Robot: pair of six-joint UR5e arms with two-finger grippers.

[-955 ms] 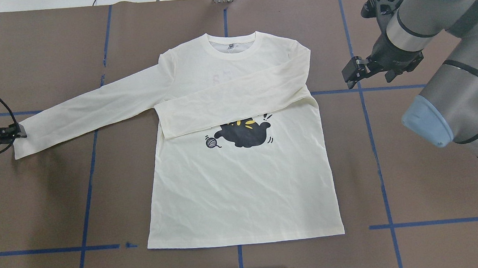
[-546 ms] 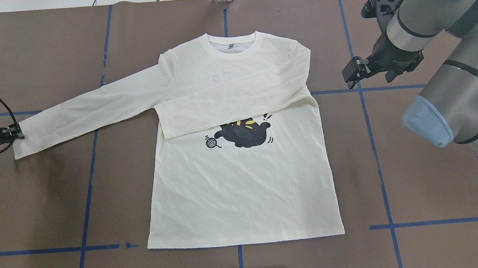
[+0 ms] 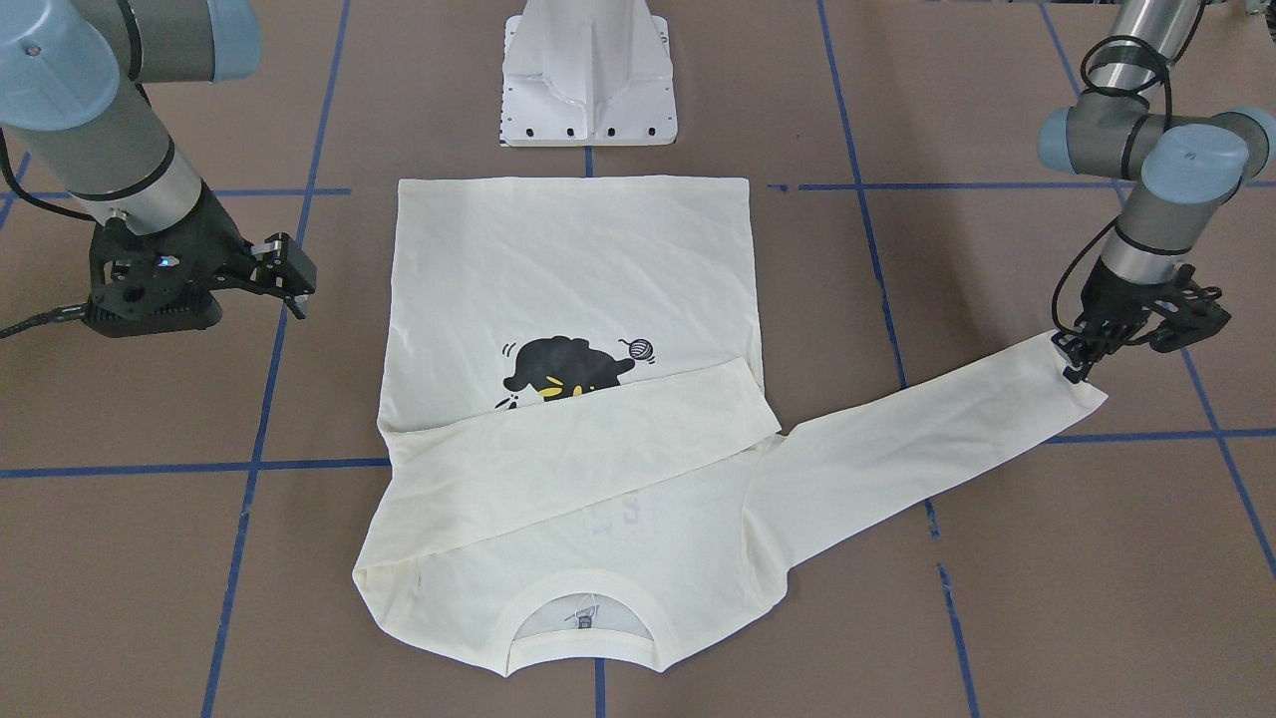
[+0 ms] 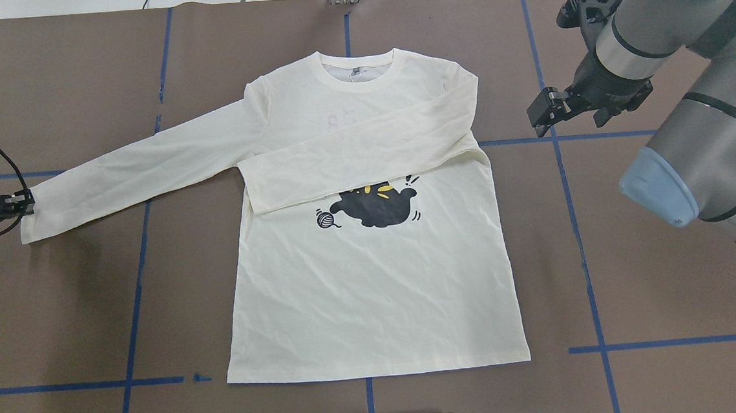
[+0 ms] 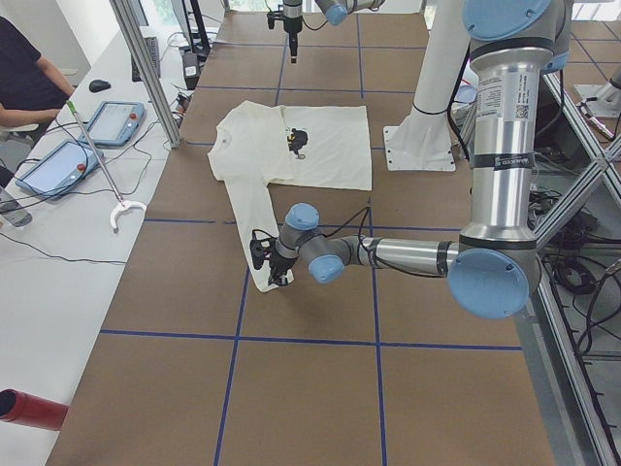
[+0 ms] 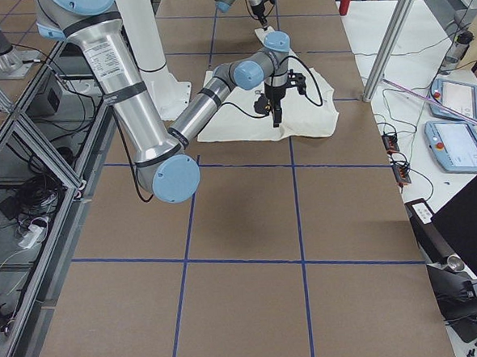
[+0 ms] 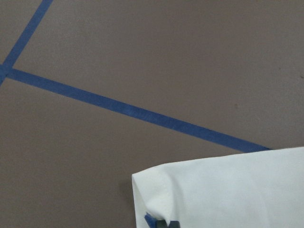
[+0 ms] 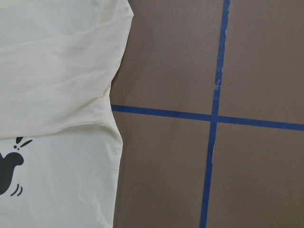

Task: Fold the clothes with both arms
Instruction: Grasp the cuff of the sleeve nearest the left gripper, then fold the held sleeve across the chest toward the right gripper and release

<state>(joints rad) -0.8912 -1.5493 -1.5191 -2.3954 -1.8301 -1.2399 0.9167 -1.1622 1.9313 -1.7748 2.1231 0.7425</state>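
T-shirt lies flat at the centre of the counter, neckline at 12 o'clock, cat print upward. One sleeve is folded across the chest; the other extends toward 9 o'clock.

Left pincer is closed, pinching that sleeve's cuff. The left wrist view shows the cuff hem and a dark fingertip.

Right pincer is at 2 o'clock, jaws apart, empty. Its wrist view shows the shirt's edge and a tape cross.

Neck label and the faint chest lettering are unreadable.
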